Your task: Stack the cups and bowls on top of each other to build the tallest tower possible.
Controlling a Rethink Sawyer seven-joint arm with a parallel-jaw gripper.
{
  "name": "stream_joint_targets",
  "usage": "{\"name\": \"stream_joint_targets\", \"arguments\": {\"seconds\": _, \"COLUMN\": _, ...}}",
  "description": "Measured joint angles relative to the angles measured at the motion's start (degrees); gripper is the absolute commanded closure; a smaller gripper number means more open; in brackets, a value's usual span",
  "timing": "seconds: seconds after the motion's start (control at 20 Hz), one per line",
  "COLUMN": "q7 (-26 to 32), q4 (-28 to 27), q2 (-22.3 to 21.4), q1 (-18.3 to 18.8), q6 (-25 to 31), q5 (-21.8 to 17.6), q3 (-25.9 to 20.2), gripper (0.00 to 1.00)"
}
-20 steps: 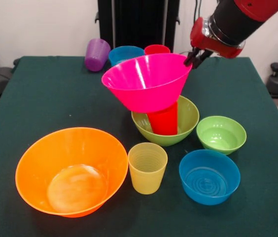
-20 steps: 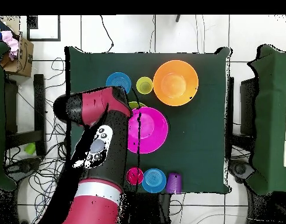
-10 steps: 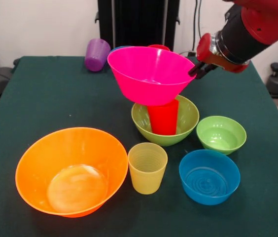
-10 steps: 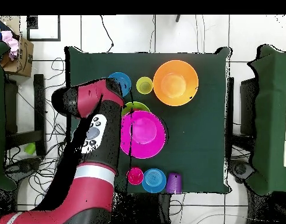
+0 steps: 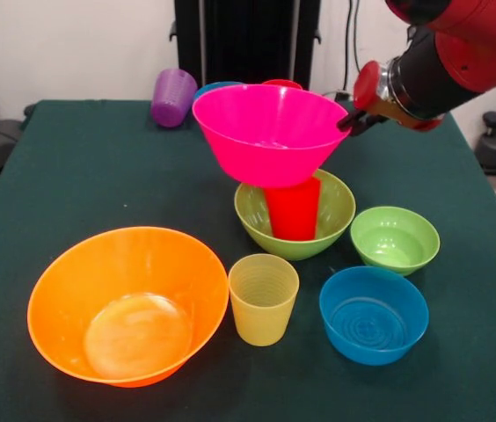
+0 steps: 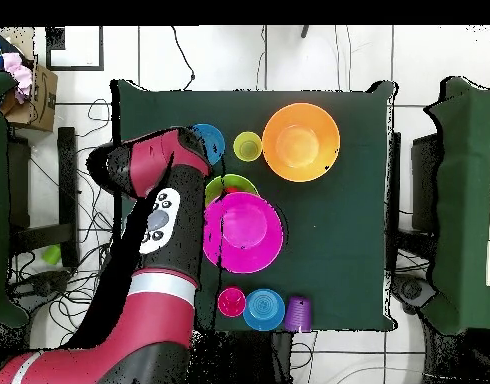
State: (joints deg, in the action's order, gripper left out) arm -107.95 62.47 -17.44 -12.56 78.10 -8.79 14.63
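**Pink bowl held in the air, gripper at its rim**

So the tower sits around the middle of the tabletop: medium lime green bowl [image 5: 294,217] at the bottom, bright red cup [image 5: 292,209] standing inside it, and the hot pink bowl [image 5: 268,132] held mouth-up above and behind the cup. The pink bowl looks slightly tipped, not dead level.

The gripper [image 5: 351,122] is right at the pink bowl's rim, on the side facing the small lime green bowl [image 5: 395,239]. The tips are pinched on the rim.

What matters next, I reckon: the bowl's center lies sideways from the jaws, behind the cup, so letting go off-balance could tip it.

Orange bowl [image 5: 127,303], yellow cup [image 5: 263,298] and blue bowl [image 5: 374,314] wait along the near edge.
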Motion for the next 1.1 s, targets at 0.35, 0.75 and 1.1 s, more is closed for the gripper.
{"name": "stream_joint_targets", "arguments": {"seconds": 0.35, "q7": 0.0, "q4": -0.4, "q2": -1.9, "q1": 0.1, "q6": 3.5, "q5": 0.4, "q3": 0.0, "gripper": 1.00}}
{"name": "stream_joint_targets", "arguments": {"seconds": 0.75, "q7": 0.0, "q4": -0.8, "q2": -5.5, "q1": 0.1, "q6": 5.3, "q5": 1.9, "q3": 0.0, "gripper": 1.00}}
{"name": "stream_joint_targets", "arguments": {"seconds": 1.1, "q7": 0.0, "q4": -2.0, "q2": -5.9, "q1": 0.1, "q6": 5.3, "q5": 2.3, "q3": 0.0, "gripper": 1.00}}
